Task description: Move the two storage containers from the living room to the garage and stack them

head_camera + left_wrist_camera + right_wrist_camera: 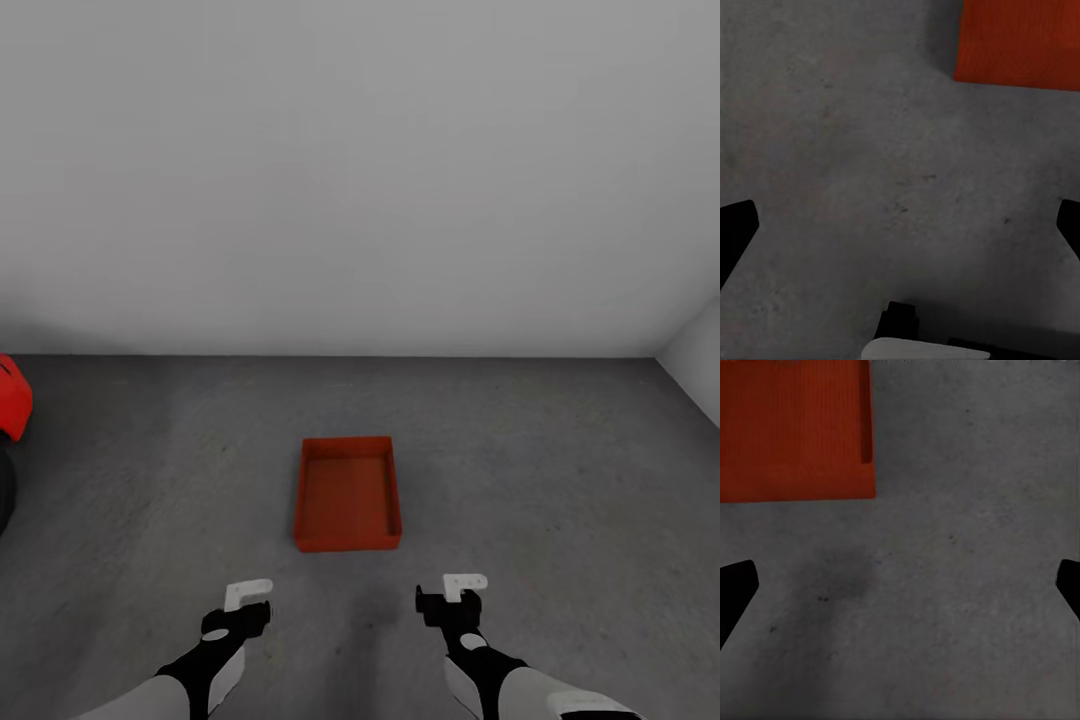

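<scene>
An orange-red storage container (348,495) sits flat on the dark grey floor (540,480) of the garage, roughly in the middle of the head view and a little ahead of the robot. It is open on top, with thin walls and a bare inside. Its long axis runs from near to far, so one short wall faces the robot and the other faces the pale grey wall (360,170) behind it. It sits nearly square to that wall, well apart from it.

The left gripper (247,594) hangs low over the floor, near and to the left of the container. Its two dark fingers (736,225) stand far apart with bare concrete between them, holding nothing. A corner of the container (1020,41) shows in the left wrist view.

The right gripper (464,583) hangs near and to the right of the container, apart from it. Its fingers (735,585) are also spread wide and empty. The container (795,427) shows in the right wrist view.

At the far left edge, part of a red car (12,398) stands on the floor, well apart from the container.
</scene>
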### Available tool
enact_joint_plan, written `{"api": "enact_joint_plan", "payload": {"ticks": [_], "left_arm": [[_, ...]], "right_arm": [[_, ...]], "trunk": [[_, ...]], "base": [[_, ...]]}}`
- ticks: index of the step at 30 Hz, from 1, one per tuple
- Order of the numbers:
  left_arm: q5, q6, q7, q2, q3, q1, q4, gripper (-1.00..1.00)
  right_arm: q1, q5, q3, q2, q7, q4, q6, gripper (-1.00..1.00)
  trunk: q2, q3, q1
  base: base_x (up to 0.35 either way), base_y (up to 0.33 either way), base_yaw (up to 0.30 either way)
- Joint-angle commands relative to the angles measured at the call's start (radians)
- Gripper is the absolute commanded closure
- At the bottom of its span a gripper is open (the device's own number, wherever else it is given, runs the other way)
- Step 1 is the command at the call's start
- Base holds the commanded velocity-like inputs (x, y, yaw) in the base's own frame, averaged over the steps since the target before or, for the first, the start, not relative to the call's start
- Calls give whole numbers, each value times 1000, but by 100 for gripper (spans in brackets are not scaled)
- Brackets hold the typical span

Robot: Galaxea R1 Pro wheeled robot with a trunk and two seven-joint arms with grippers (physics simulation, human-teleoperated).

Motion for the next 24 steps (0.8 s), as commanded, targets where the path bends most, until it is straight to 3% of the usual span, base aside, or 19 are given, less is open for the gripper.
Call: {"api": "enact_joint_plan", "payload": {"ticks": [1,4,6,14,24], "left_arm": [[9,-4,0,12,0,-1,3,-100],[12,-3,-1,35,0,-1,7,-100],[23,-5,-5,60,0,-1,56,-100],[37,-7,-8,94,0,-1,127,-100],[49,-5,-7,105,0,-1,133,-100]], "right_arm": [[-3,10,-3,-3,-7,1,-1,-100],[-6,9,-3,-5,-6,2,0,-100],[-6,8,-2,-6,-5,2,6,-100],[-7,12,-1,-6,0,3,16,-100],[-6,15,0,-8,1,8,19,-100]], "trunk": [[-1,-1,0],[-1,-1,0],[-1,-1,0],[-1,-1,0],[-1,-1,0]], "base": [[0,0,0],[0,0,0],[0,0,0],[0,0,0],[0,0,0]]}}
